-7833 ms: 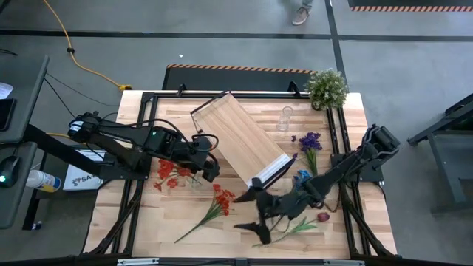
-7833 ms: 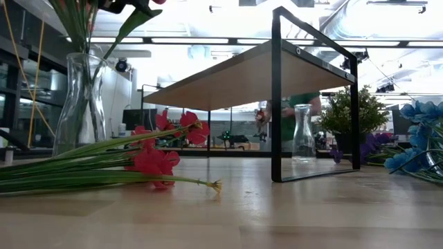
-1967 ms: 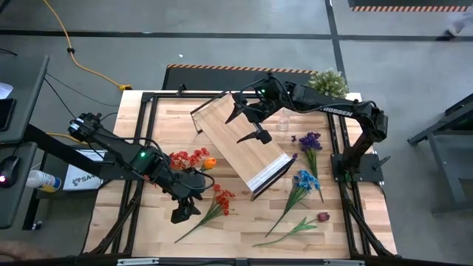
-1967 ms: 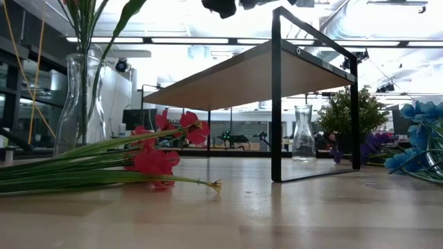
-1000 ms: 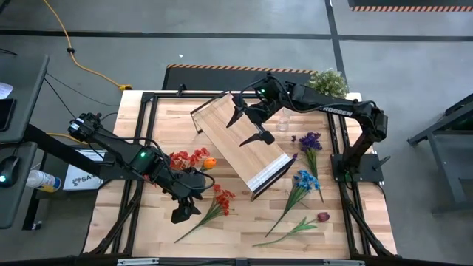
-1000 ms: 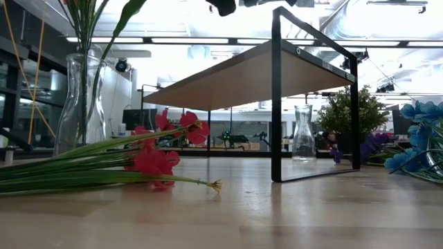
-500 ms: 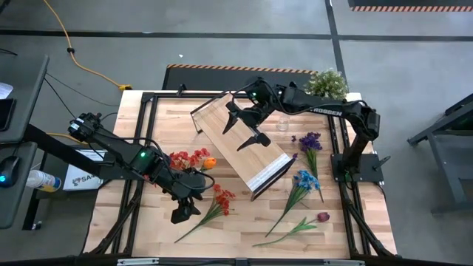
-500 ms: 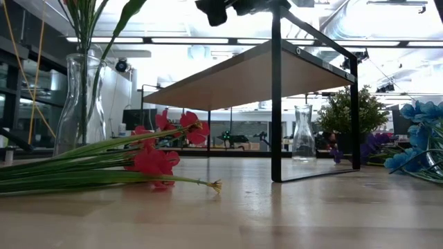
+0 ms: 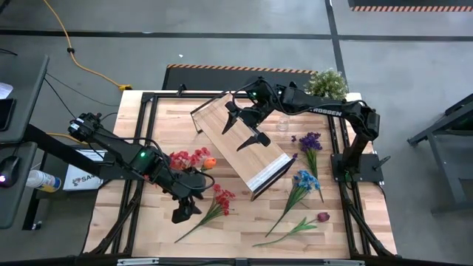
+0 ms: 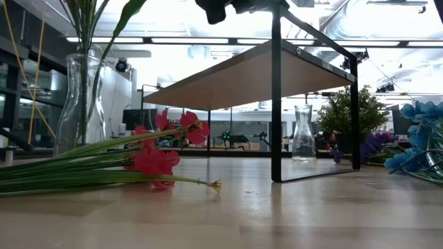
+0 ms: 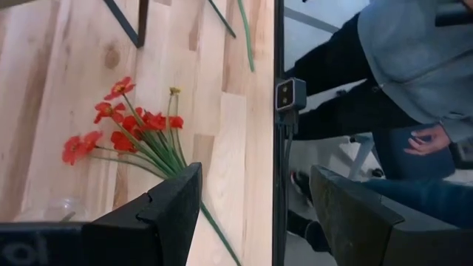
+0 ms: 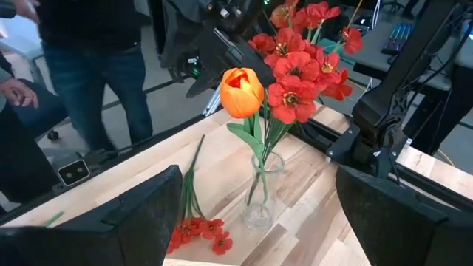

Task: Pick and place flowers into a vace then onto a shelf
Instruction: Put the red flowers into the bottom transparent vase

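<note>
**Flowers in the vase and loose on the surface, both hands empty**

Flowers [image 9: 191, 157], red blooms with one orange, stand in a glass vase [image 12: 261, 193] on the surface [image 9: 236, 222], left of the shelf [image 9: 240, 142]. The right hand [image 9: 244, 125] hovers over the shelf, fingers spread and grasping nothing, well apart from the vase. The left hand [image 9: 188, 205] hangs just beside a loose red bunch [image 9: 220, 196], fingers parted, empty. Blue [image 9: 301, 179], purple [image 9: 310, 140] and dark red [image 9: 322, 217] stems lie right of the shelf.
</note>
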`<action>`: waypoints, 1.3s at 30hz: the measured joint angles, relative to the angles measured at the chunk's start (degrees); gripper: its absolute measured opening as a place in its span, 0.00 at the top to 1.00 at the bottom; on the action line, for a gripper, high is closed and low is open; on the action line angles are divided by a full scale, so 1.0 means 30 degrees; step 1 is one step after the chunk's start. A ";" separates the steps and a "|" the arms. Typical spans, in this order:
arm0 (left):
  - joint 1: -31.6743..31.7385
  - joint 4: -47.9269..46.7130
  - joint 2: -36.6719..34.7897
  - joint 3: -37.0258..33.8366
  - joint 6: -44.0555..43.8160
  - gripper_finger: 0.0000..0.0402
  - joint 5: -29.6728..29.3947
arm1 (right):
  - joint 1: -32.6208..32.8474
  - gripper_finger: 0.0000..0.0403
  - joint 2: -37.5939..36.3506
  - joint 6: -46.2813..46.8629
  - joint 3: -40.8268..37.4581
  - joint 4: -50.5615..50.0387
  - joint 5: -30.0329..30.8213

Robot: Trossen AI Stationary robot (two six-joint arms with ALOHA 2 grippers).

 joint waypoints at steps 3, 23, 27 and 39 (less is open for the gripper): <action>0.0000 0.0001 0.0000 0.0000 0.0023 0.30 -0.0340 | -0.0005 0.15 0.0000 0.0000 0.0000 -0.0003 0.0175; 0.0000 0.5944 -0.0007 0.0000 0.6019 0.30 -0.7507 | -0.0001 0.15 0.0002 0.1209 0.0015 -0.0007 0.0421; -0.0313 0.6159 -0.0121 -0.0421 0.4896 0.30 -0.8035 | 0.0002 0.15 0.0000 0.1224 0.0015 -0.0015 0.0533; -0.2689 0.5270 -0.2412 -0.2362 0.2848 0.30 -1.1552 | -0.0005 0.15 0.0003 0.1224 0.0022 -0.0158 0.2934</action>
